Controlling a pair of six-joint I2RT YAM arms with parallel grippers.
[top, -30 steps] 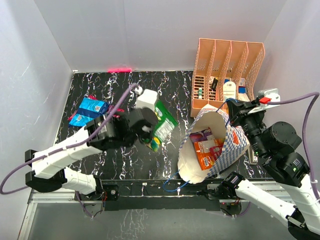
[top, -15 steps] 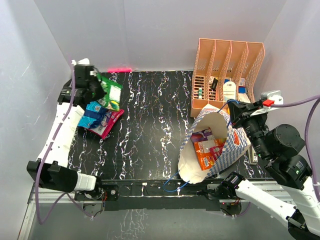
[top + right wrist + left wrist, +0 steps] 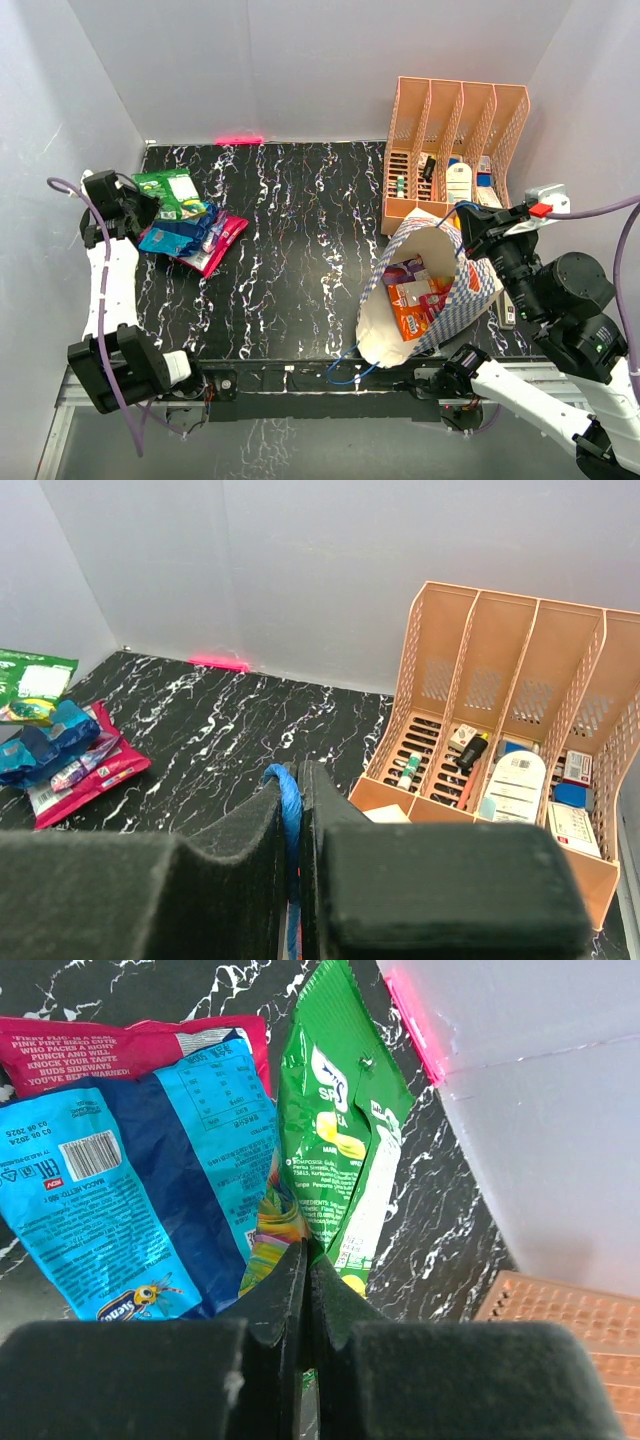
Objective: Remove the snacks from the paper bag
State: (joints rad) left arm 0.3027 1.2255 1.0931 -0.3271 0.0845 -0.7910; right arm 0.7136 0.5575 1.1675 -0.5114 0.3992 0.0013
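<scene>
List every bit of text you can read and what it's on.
"KNOCK YOUR TASTE BUDS SIDEWAYS." on the magenta packet.
"03 08 2025" on the blue packet.
"SP" and "INGREDIENTS:" on the green packet; the rest is too small.
Packets in the paper bag: too blurred to read.

The green packet (image 3: 168, 190) has been carried from beside the paper bag (image 3: 385, 335) to the table's (image 3: 300, 220) far left corner and is still held up over the blue packet (image 3: 170, 238). The left gripper (image 3: 305, 1263) has been swung out there with it, jaws closed at its end.
</scene>
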